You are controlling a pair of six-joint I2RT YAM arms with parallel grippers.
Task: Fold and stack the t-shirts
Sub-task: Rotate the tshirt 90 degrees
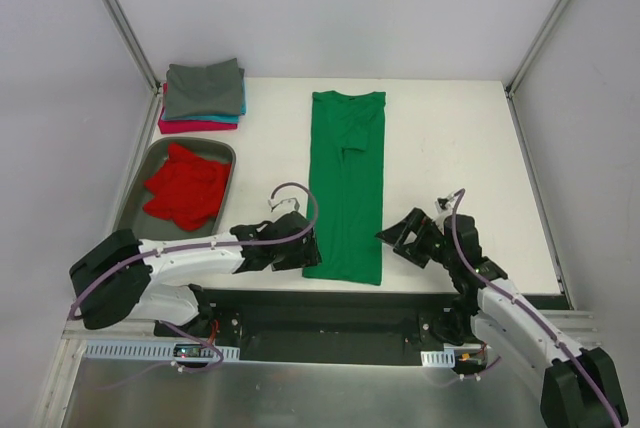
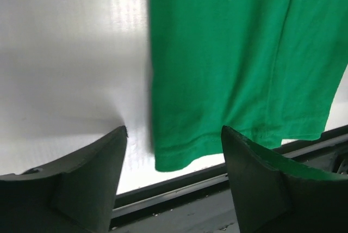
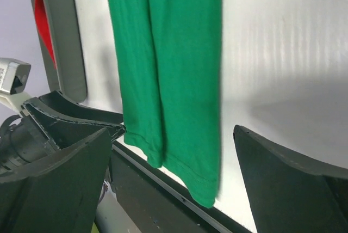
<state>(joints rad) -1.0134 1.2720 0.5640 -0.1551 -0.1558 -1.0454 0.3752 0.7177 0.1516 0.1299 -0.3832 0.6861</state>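
Observation:
A bright green t-shirt (image 1: 346, 183) lies folded into a long narrow strip down the middle of the table, collar at the far end, hem at the near edge. My left gripper (image 1: 311, 248) is open beside the hem's left corner (image 2: 171, 159). My right gripper (image 1: 388, 236) is open beside the hem's right corner (image 3: 209, 192). Neither holds cloth. A crumpled red t-shirt (image 1: 185, 186) lies in the grey metal tray (image 1: 138, 203). Folded grey, teal and pink-magenta t-shirts (image 1: 203, 94) are stacked at the far left.
The table's near edge and a black rail (image 2: 179, 189) run just below the hem. The tray also shows in the right wrist view (image 3: 60, 37). Frame posts stand at the far corners.

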